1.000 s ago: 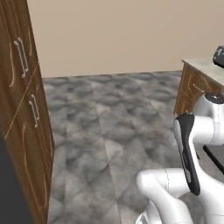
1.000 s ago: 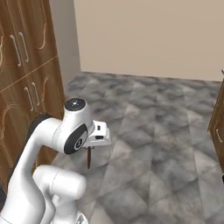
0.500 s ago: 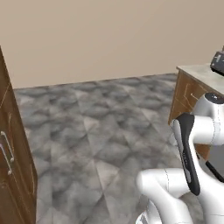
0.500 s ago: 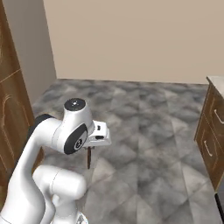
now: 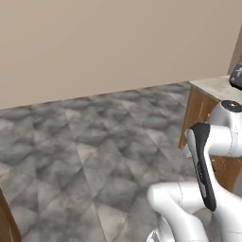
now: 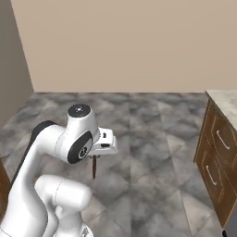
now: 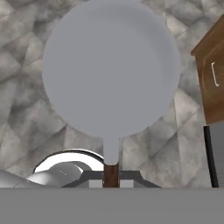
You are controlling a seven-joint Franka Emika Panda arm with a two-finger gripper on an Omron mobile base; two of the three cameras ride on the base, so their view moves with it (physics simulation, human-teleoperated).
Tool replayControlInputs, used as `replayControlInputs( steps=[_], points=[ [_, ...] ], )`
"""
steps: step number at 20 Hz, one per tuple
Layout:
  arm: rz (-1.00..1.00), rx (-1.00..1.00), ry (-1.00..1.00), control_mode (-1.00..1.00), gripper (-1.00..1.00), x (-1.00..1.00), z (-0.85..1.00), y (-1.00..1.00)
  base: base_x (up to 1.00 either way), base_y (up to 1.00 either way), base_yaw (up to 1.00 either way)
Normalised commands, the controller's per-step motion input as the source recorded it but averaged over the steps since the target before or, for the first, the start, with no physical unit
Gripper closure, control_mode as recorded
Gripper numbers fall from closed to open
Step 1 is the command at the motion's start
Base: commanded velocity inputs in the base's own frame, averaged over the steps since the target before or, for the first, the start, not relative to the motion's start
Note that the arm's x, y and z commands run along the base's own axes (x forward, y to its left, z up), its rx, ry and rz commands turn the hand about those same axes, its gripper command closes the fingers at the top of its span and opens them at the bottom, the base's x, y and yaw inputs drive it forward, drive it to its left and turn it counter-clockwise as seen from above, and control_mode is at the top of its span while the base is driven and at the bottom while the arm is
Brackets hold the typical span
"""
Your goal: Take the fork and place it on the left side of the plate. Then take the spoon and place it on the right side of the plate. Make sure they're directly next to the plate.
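My gripper is shut on the brown handle of the spoon, which hangs straight down from the hand above the floor. In the hand view the spoon's wide grey bowl spreads out in front of the camera, and its brown handle runs down between my gripper's fingers. In the left base view the arm is folded at the lower right. The fork and the plate are out of view.
Grey stone floor stretches to a beige wall. A wooden cabinet with drawers stands at the right under a light counter, which carries a dark object. In the hand view the same drawer front lies at the right.
The whole scene has slid across both base views, so the base has turned. The tall wooden cabinets on the left have mostly passed out of view. The arm holds its pose with the spoon.
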Motion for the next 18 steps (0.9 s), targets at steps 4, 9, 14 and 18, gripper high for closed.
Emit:
replayControlInputs(
  steps=[4, 9, 14, 18],
  points=[
    [0.00, 0.00, 0.00, 1.00, 1.00, 0.00, 0.00, 0.00, 1.00, -0.22, -0.23],
    [0.00, 0.00, 0.00, 1.00, 1.00, 0.00, 0.00, 0.00, 1.00, -0.17, -0.23],
    [0.00, 0.00, 0.00, 1.00, 1.00, 0.00, 0.00, 0.00, 1.00, -0.09, -0.23],
    [0.00, 0.00, 0.00, 1.00, 1.00, 0.00, 0.00, 0.00, 1.00, -0.01, -0.24]
  ],
)
